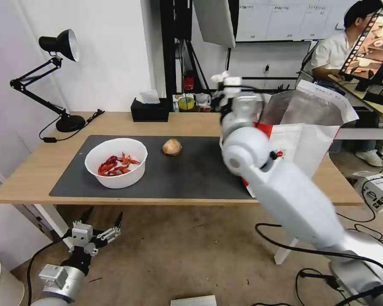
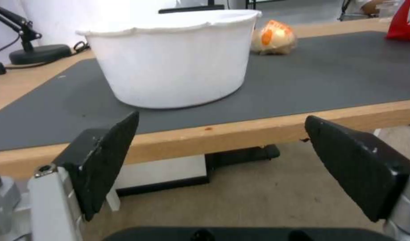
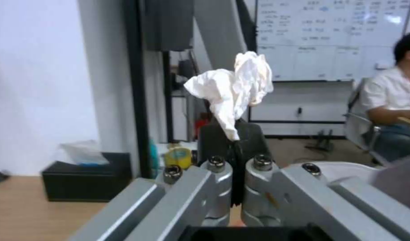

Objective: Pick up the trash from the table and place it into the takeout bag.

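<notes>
right gripper (image 1: 222, 80) raised by takeout bag (image 1: 304, 127), pinching crumpled tissue (image 1: 220, 77) | bowl of crayfish shells (image 1: 116, 162), orange-beige lump (image 1: 172, 146) on mat (image 1: 191, 170) | left gripper (image 1: 102, 221) splayed in front of table (image 1: 30, 170)

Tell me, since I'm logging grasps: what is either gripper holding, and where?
The right gripper pinches the crumpled white tissue by its lower tip; the left gripper holds nothing.

Right arm (image 1: 285, 191): smooth white rounded shell, ball-shaped joint, small red dot beside it; black cables trail near its base. Right gripper (image 3: 234, 140): silver metal linkages, hex-head screws, black pads. Left gripper (image 1: 102, 221): black pointed fingers (image 2: 109, 160) with textured faces, silver-grey wrist block, black cable alongside.
</notes>
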You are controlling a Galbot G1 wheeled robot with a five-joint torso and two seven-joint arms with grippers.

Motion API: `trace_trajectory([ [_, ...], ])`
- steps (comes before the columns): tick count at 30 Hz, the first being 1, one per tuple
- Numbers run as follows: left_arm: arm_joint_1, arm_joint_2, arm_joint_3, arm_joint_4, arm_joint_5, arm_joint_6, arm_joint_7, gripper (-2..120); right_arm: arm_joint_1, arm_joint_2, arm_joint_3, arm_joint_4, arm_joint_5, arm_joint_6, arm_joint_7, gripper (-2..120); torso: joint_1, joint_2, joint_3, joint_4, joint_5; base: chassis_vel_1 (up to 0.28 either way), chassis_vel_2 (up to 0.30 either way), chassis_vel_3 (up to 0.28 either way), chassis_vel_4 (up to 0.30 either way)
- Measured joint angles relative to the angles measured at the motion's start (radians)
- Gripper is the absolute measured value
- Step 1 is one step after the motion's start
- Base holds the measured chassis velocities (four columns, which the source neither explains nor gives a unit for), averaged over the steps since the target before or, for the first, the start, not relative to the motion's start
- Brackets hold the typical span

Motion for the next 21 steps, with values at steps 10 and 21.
trace_trajectory([
  [10, -0.006, 0.005, 0.018, -0.003, 0.004, 0.002, 0.0, 100, -0.106, -0.115, 0.101, 0.033, 0.066, -0.001, 0.015, 0, 0.0, 0.0, 0.0, -0.0002, -0.0001, 0.0, 0.0, 0.0, 0.0],
  [21, -0.012, 0.008, 0.025, -0.001, 0.005, 0.004, 0.0, 100, -0.117, -0.126, 0.126, 0.038, 0.083, -0.004, 0.035, 26, 0.0, 0.0, 0.0, 0.0001, -0.0004, 0.0, 0.0, 0.0, 0.0],
])
